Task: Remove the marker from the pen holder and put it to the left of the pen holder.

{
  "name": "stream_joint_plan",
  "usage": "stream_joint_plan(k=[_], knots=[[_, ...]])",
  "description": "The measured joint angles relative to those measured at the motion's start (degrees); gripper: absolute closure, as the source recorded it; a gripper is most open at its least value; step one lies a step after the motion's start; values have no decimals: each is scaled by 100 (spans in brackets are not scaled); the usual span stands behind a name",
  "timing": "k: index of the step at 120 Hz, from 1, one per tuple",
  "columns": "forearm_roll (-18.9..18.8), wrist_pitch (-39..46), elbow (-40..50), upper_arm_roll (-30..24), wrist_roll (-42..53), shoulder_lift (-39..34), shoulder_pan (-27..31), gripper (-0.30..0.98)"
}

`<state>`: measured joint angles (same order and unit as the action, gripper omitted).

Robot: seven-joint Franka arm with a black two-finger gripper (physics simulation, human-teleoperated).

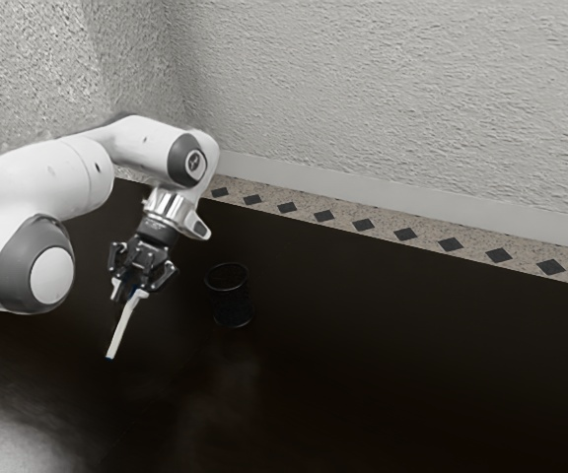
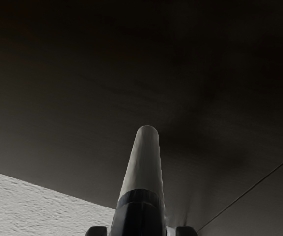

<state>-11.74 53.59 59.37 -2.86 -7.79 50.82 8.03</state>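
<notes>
My gripper (image 1: 131, 288) is shut on the white marker (image 1: 120, 332), close to its upper end. The marker slants down from the fingers, its lower tip toward the exterior view's left. To the exterior view's right of both stands the black pen holder (image 1: 230, 299), upright and apart from them. In the wrist view the marker (image 2: 145, 167) points away from the hand, its dark part nearest, between the two fingertips of the gripper (image 2: 141, 231).
The dark table (image 1: 363, 365) spreads under the arm and the pen holder. Behind it run a patterned border (image 1: 363, 225) and a rough pale wall (image 1: 392, 99).
</notes>
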Motion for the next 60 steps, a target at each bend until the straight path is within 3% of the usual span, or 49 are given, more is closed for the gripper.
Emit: stream_joint_plan(k=[17, 27, 37, 43, 60], knots=[[158, 207, 16, 20, 35, -85, -2, 25], [416, 350, 16, -151, 43, -573, -6, 17], [381, 648, 90, -791, 31, -1426, -20, 11], [312, 1044, 848, -1053, 24, -2261, -30, 9], [301, 2207, 3048, -944, -66, -4473, -221, 5]])
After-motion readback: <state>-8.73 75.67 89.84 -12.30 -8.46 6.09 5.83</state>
